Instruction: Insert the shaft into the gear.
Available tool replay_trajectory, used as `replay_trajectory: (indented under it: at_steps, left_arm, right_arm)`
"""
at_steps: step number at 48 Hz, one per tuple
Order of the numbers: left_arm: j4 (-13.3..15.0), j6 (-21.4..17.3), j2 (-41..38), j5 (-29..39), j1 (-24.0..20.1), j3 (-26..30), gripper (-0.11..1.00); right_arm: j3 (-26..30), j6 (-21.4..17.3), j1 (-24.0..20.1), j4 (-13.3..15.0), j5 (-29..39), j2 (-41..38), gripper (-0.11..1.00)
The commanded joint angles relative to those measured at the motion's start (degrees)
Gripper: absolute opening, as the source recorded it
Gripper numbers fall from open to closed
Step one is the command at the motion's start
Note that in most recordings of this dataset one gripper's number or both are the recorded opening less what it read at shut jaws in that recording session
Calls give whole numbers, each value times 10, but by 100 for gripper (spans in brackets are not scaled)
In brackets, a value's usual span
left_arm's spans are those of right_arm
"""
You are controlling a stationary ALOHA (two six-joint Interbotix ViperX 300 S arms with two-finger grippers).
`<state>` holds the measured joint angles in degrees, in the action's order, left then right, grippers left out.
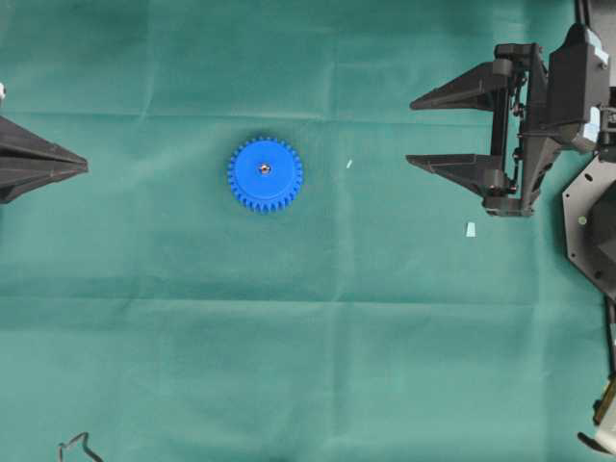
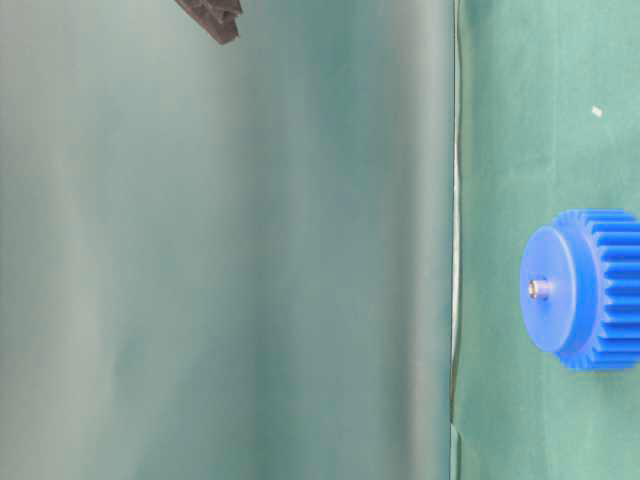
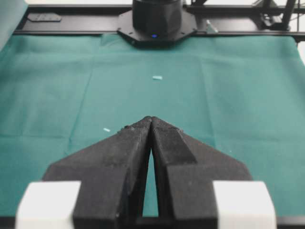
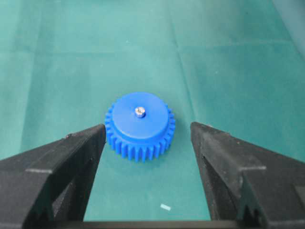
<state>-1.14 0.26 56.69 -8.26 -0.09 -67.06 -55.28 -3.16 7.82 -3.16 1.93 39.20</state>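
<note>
The bright blue gear (image 1: 265,174) lies flat mid-table on the green cloth. The silvery shaft (image 1: 265,168) stands upright in its hub hole, its tip poking just above the hub (image 4: 139,111) (image 2: 538,288). My right gripper (image 1: 411,132) hovers to the gear's right, open, nothing between its fingers. In the right wrist view the gear (image 4: 140,131) sits ahead of the spread fingers (image 4: 71,157), apart from them. My left gripper (image 1: 83,168) is at the left edge, shut and empty, its fingertips meeting (image 3: 151,119).
A small pale blue scrap (image 1: 471,229) lies below the right gripper. A tiny white fleck (image 1: 349,164) lies between gear and right gripper. The right arm's base (image 3: 155,19) stands at the right table edge. A wire clip (image 1: 77,448) sits at the front left.
</note>
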Motion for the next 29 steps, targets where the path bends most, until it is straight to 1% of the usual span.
replay_trajectory:
  at_steps: [1, 16, 29]
  left_arm:
    - [-1, -1, -2, -4, 0, 14, 0]
    - [-1, -1, -2, -4, 0, 15, 0]
    - [-1, -1, -2, -3, 0, 14, 0]
  right_arm:
    - [6, -2, -1, -2, -9, -1, 79]
    - [6, -3, 0, -2, -18, -1, 79]
    - [6, -18, -1, -2, -21, -7, 79]
